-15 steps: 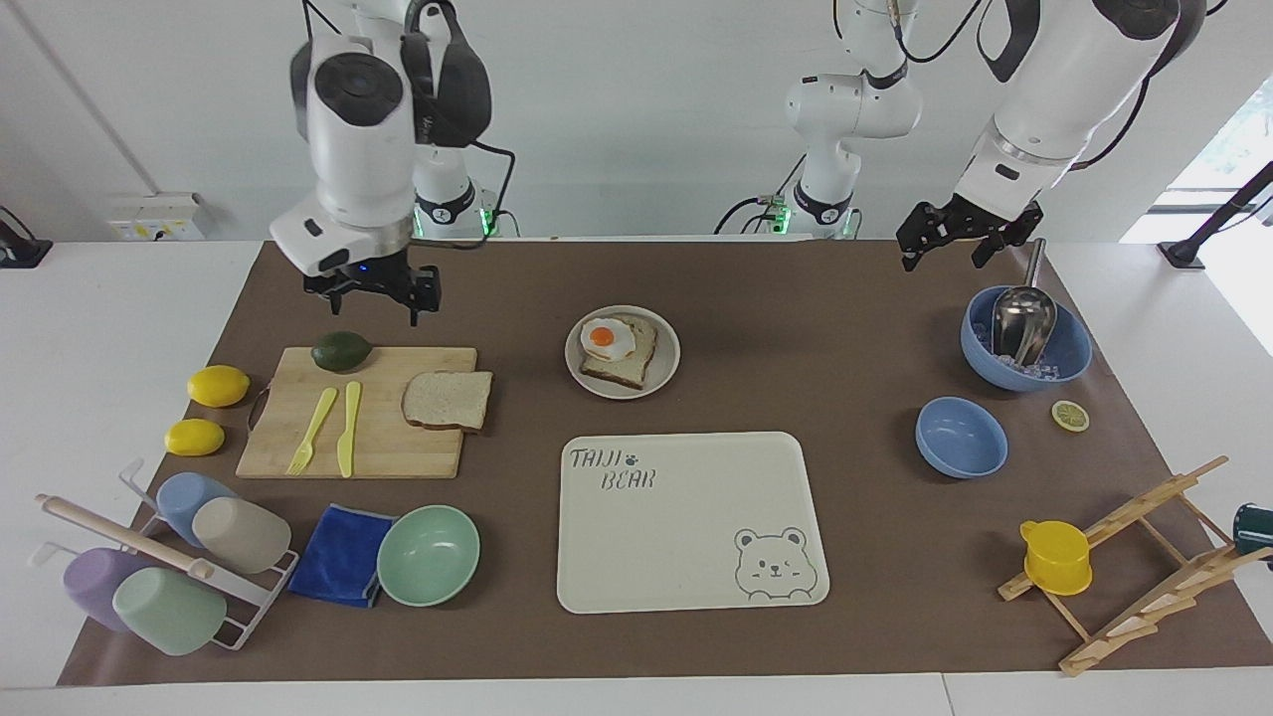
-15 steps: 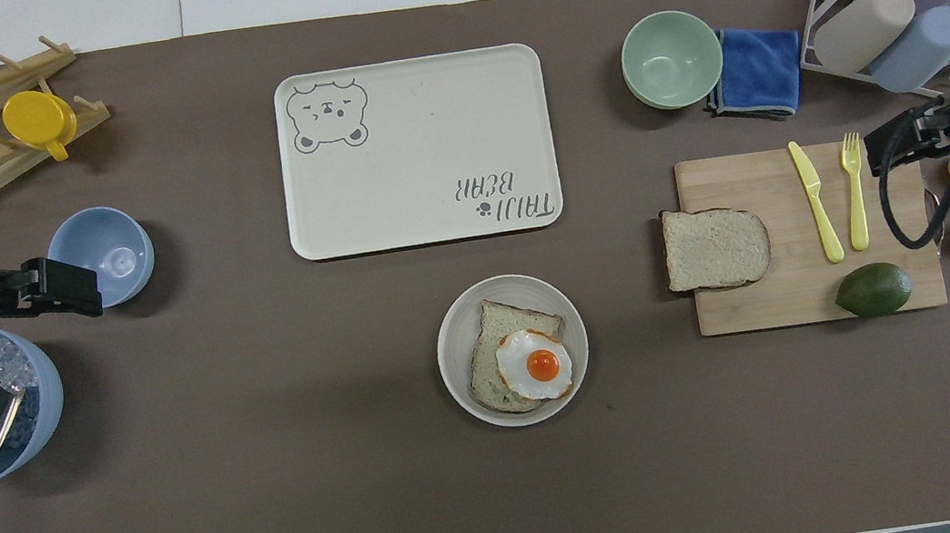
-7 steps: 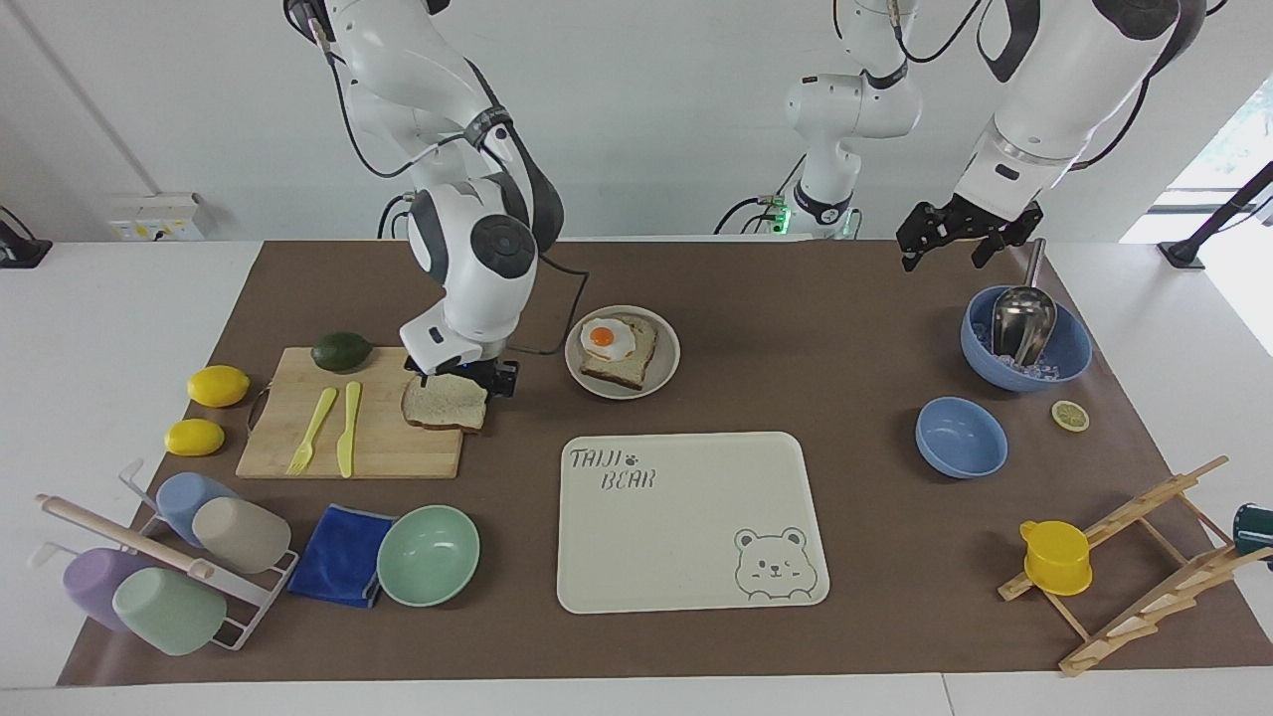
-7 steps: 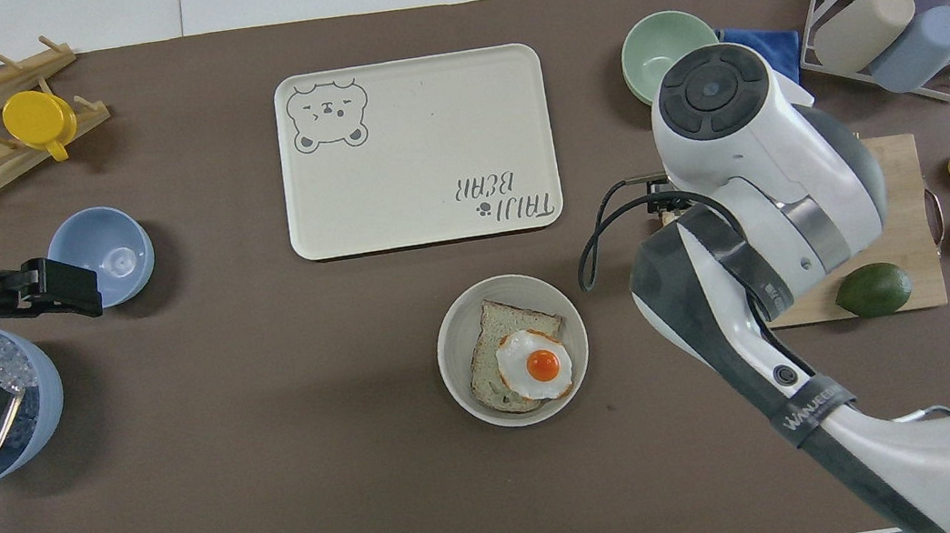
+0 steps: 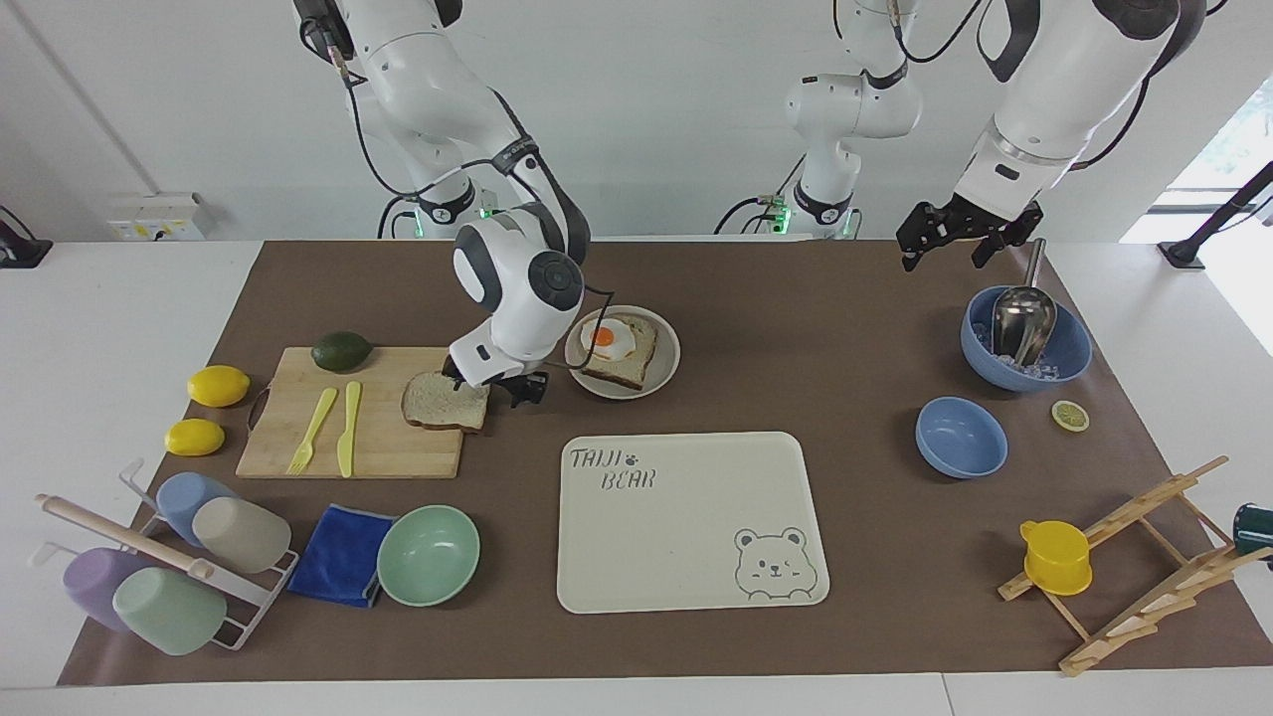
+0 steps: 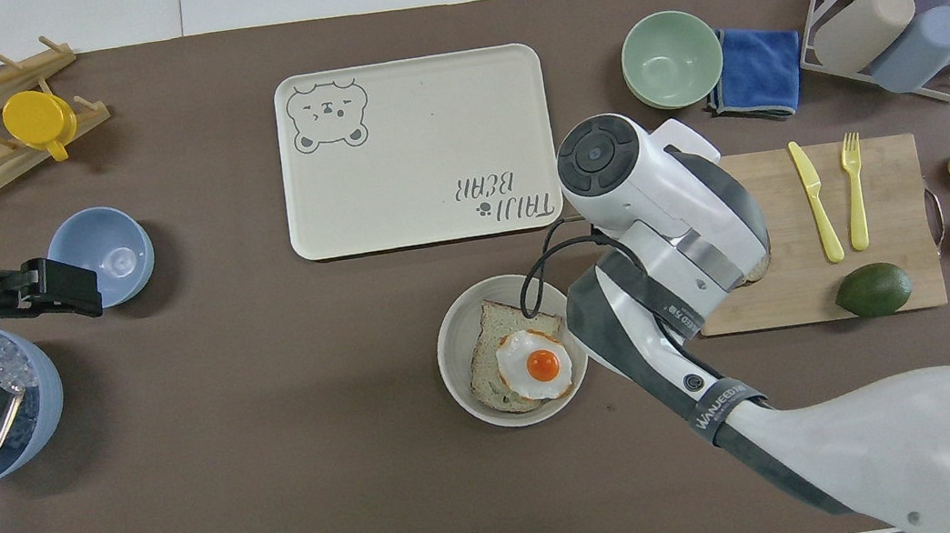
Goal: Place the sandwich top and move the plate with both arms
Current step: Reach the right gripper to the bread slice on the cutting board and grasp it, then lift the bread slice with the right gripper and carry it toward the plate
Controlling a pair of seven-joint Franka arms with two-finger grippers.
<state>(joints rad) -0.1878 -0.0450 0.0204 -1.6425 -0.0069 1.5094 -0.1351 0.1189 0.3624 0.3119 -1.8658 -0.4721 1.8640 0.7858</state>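
On the tabletop (image 5: 796, 298) I see the cutting board (image 5: 328, 438) carrying the sandwich top (image 5: 438, 406) at its plate-side edge. Beside it sits the plate (image 5: 668, 370). My right claw (image 5: 492, 386) straddles the slice's edge, fingers spread. Left claw (image 5: 957, 231) waits above the blue bowl (image 5: 1069, 358); it is fully open.

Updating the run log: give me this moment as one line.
right tool: low at sandwich top on cutting board | left tool: waits over blue bowl | plate: untouched
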